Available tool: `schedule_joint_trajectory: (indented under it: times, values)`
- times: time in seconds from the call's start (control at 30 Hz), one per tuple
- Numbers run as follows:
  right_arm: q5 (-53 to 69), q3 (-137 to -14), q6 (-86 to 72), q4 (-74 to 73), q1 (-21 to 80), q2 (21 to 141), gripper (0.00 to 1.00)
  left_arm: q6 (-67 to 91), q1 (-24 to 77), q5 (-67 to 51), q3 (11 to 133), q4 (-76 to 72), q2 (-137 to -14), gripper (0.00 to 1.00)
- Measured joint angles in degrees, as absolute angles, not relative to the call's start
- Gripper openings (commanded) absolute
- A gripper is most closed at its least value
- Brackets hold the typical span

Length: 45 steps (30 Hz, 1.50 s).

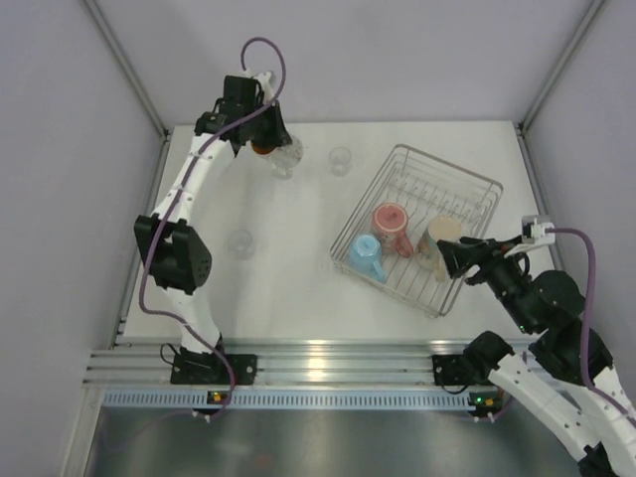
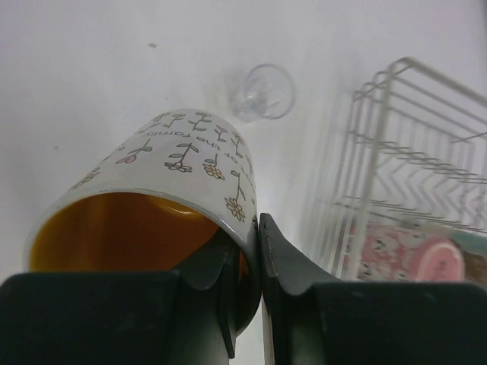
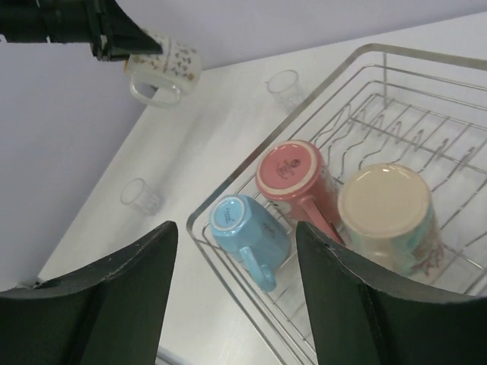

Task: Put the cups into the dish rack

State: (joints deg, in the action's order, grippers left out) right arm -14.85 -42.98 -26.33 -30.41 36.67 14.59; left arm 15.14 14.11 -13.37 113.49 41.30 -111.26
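Presently the left end effector (image 2: 249,236) is clenched on the rim of the patterned mug (image 2: 183,163), with one finger inside the orange interior and the other against the flowered outer wall. The mug is tilted. In the right wrist view it hangs with its handle downward at the far left corner of the counter (image 1: 288,298), apparently lifted off the surface and well apart from the dish rack (image 1: 475,177).

The right end effector (image 3: 236,228) is released, its fingers spread wide, hovering over the near corner of the rack and grasping nothing.

Three cups sit base-up in the near end of the rack. The pink cup (image 1: 391,227) and light blue cup (image 1: 365,256) are side by side, and the cream cup (image 1: 440,237) is just to their right.

Two clear glasses stand on the counter outside the rack. One glass (image 1: 286,157) stands between the held mug and the rack, and a second glass (image 1: 240,241) is farther toward the near left.
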Motion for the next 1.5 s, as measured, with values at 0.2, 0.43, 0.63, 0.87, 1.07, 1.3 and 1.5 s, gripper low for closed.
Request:
schedule_joint_trajectory:
  times: [0.2, 0.43, 0.63, 0.87, 1.07, 1.3, 1.5]
  values:
    - [-6.0, -40.3, -29.8, -24.8, 36.7, 19.2, 0.69, 27.5, 14.1, -24.1, 93.2, 20.3, -89.6, 0.0]
    - [5.3, -39.0, -34.3, -16.9, 36.6, 25.2, 0.84, 42.9, 15.9, -35.6, 77.0, -4.4, -81.4, 0.0]
    - [13.3, -38.8, -40.6, -5.9, 36.6, 29.5, 0.95, 48.2, 21.7, -37.5, 64.9, -13.7, -75.1, 0.0]
    - [18.8, -35.9, -48.6, 7.4, 36.7, 37.6, 1.0, 49.4, 32.8, -35.2, 53.9, -23.7, -63.1, 0.0]
    - [20.2, -34.5, -52.5, 13.8, 38.5, 43.5, 0.97, 49.7, 36.6, -34.2, 53.5, -30.4, -62.6, 0.0]
    - [20.0, -34.5, -55.0, 21.7, 41.3, 45.2, 0.85, 48.2, 41.2, -30.6, 51.2, -32.6, -62.5, 0.0]
    - [18.2, -34.3, -55.9, 25.0, 42.9, 46.7, 0.7, 47.5, 43.8, -27.0, 50.0, -35.1, -62.5, 0.0]
